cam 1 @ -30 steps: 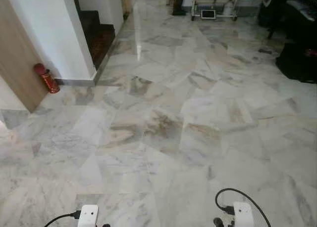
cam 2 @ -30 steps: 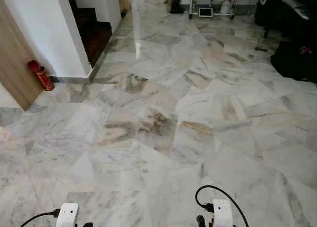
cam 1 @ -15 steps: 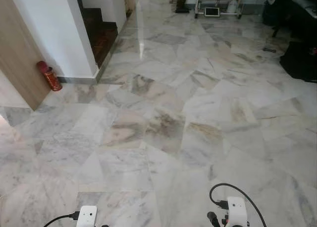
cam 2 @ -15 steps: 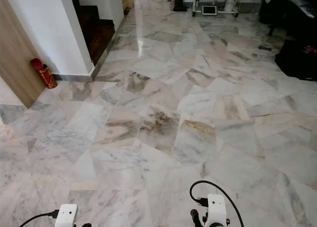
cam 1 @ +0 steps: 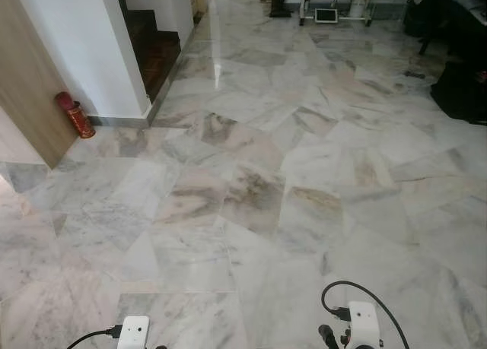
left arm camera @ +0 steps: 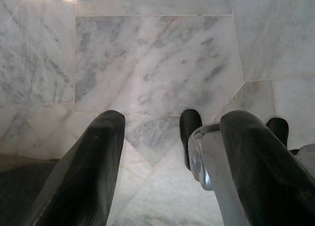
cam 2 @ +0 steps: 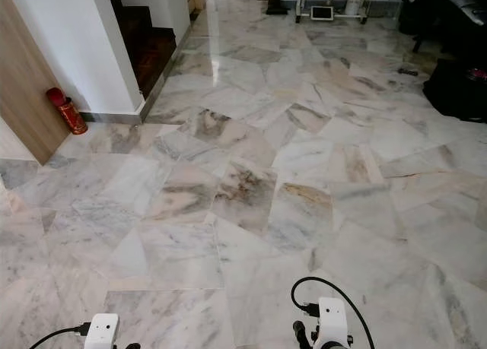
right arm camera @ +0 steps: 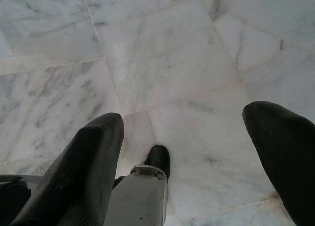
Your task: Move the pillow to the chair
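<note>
Both arms hang low over the pale marble floor [cam 1: 251, 197]. At the bottom edge of the head views I see the white wrist of the left arm [cam 1: 135, 332] and the white wrist of the right arm [cam 1: 362, 326] with a looped black cable. In the left wrist view the left gripper [left arm camera: 172, 122] is open, with bare floor between its black fingers [left arm camera: 93, 157]. The right gripper [right arm camera: 184, 115] is open too, holding nothing. A black robot foot [left arm camera: 190, 127] shows beneath the left gripper and another black robot foot [right arm camera: 158, 159] beneath the right.
A red fire extinguisher [cam 1: 74, 115] stands at the foot of a wooden panel [cam 1: 27, 83] on the left. Beside it are a white wall [cam 1: 84, 45] and dark stairs [cam 1: 152, 49]. Black furniture [cam 1: 460, 68] sits far right, and a white wheeled rack [cam 1: 335, 3] far ahead.
The whole picture has slid slightly, so the camera has moved a little. The right wrist has shifted slightly left. Both grippers stay open.
</note>
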Available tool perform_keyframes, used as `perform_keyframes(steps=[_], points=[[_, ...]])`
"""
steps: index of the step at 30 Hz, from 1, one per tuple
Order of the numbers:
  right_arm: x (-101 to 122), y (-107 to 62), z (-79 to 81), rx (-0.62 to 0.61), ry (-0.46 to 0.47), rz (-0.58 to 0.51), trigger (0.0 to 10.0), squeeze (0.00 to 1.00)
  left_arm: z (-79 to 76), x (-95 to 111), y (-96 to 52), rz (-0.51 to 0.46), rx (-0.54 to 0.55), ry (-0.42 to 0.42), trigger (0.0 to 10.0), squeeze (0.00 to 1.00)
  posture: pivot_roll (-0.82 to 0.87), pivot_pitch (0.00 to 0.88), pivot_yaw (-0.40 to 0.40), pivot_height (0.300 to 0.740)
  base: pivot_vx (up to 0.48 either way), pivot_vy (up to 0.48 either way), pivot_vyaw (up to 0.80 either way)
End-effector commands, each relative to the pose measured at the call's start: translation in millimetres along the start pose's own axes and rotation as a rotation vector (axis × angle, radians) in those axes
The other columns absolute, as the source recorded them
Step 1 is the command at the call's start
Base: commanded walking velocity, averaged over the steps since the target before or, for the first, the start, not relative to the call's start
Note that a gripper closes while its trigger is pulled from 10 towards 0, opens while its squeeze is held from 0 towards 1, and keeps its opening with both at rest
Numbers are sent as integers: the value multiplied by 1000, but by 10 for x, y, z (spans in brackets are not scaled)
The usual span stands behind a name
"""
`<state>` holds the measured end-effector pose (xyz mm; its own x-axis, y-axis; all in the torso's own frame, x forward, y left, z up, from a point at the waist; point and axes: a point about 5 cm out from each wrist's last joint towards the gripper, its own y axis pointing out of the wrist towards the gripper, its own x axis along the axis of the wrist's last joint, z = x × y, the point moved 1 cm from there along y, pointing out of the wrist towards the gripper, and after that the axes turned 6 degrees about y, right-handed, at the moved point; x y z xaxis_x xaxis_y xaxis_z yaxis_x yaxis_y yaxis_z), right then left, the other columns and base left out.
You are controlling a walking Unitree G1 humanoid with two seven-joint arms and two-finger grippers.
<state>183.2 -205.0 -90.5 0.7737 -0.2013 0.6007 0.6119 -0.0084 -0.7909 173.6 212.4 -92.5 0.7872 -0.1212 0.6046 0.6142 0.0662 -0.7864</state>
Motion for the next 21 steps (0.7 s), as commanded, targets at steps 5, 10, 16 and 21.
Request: perform_keyframes(steps=[5, 10, 16, 21], points=[[4, 14, 34, 0, 22, 15, 10000, 0, 30, -43, -13, 15, 2, 15, 10000, 0, 40, 59, 15, 740, 0, 0, 0], [-13, -2, -28, -8, 22, 22, 10000, 0, 29, -34, -10, 12, 1, 14, 10000, 0, 40, 60, 15, 740, 0, 0, 0], [12, -19, -127, -18, 24, 20, 10000, 0, 24, -38, -11, 14, 0, 13, 10000, 0, 40, 60, 15, 740, 0, 0, 0], [25, -20, -145, -20, 21, 21, 10000, 0, 22, -50, -14, 17, -2, 14, 10000, 0, 39, 58, 15, 740, 0, 0, 0]])
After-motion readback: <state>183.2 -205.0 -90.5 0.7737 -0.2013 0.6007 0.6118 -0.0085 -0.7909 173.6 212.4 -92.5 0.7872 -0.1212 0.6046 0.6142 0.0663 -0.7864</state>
